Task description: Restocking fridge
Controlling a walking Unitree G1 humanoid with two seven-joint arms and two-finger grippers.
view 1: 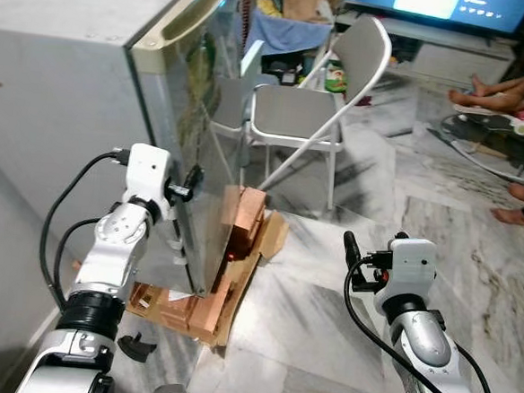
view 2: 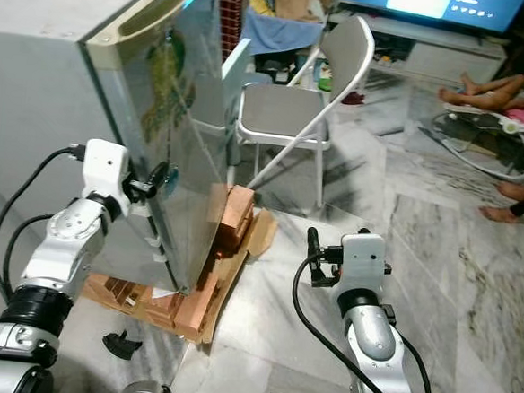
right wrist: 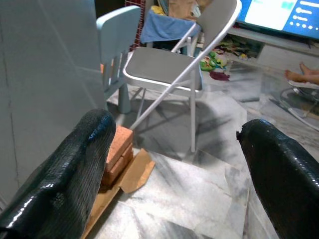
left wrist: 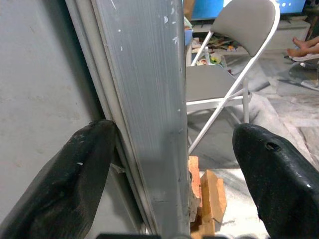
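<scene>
The tall grey fridge with its brushed-metal door (view 1: pixel 181 128) stands closed in front of me, and everything else I place by it. Under its front corner lie reddish-brown bricks (view 1: pixel 243 215) on flattened brown cardboard (view 1: pixel 268 237). Just beyond that corner stands a grey folding metal chair (view 1: pixel 304 109), with a small pale-blue plastic chair (right wrist: pixel 114 30) beside it, nearer the fridge. Farther out from the fridge door, past the chairs, a lit television screen (view 1: pixel 437 4) sits on a low stand, and a person's bare legs (view 1: pixel 494 91) stretch across the grey marble floor (view 1: pixel 440 218) next to a baby bouncer (view 1: pixel 509 142). A small black piece (view 1: pixel 135 345) lies on the floor by the fridge's base, close to my left arm.

My left gripper (left wrist: pixel 169 169) is at the fridge door's edge, fingers spread wide, one finger (left wrist: pixel 70 179) against the seal side and the other out in front of the door; it clamps nothing. My right gripper (right wrist: pixel 169 164) hangs over the floor well out from the fridge door, fingers wide apart and empty.
</scene>
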